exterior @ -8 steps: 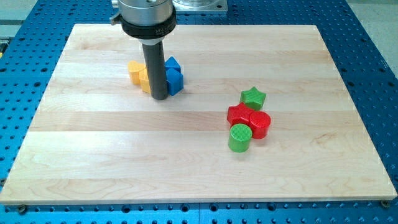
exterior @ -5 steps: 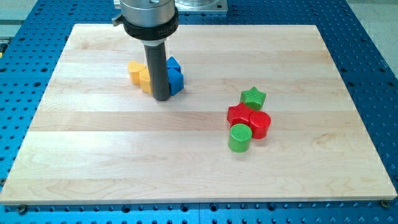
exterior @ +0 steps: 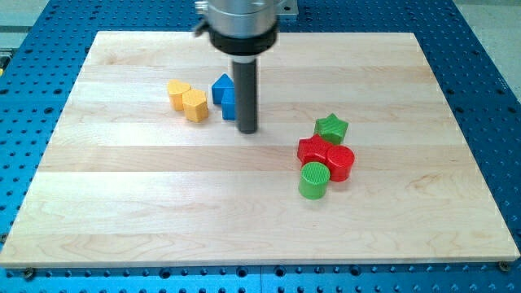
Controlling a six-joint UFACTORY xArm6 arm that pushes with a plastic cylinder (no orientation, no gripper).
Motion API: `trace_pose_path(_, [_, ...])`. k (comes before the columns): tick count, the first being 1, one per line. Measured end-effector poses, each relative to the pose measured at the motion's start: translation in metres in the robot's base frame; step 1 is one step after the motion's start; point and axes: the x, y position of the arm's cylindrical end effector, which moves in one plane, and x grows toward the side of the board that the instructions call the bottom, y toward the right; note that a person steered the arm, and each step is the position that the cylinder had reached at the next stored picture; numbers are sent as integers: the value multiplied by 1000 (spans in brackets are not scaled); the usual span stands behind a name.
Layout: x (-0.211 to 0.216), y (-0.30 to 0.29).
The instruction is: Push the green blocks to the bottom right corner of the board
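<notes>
A green star block (exterior: 331, 128) and a green cylinder (exterior: 313, 180) lie right of the board's middle, with a red star block (exterior: 313, 150) and a red cylinder (exterior: 340, 162) between them, all touching in one cluster. My tip (exterior: 248, 130) rests on the board to the left of this cluster, about a hand's width from the green star and just right of the blue blocks (exterior: 224, 95). It touches no green block.
Two yellow blocks (exterior: 188, 100) lie left of the blue blocks in the upper left part of the wooden board (exterior: 163, 212). A blue perforated table (exterior: 505, 122) surrounds the board.
My tip has moved to the right, from in front of the yellow and blue blocks to the right side of the blue blocks. No block but the blue cube has clearly moved.
</notes>
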Motion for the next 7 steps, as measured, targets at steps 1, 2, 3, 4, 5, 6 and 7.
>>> trace_pose_path(1, [0, 9])
trace_pose_path(2, [-1, 9])
trace_pose_path(3, [-22, 26])
trace_pose_path(4, [-34, 72])
trace_pose_path(5, [-31, 103])
trace_pose_path(6, [-14, 100])
trace_pose_path(7, [-13, 99])
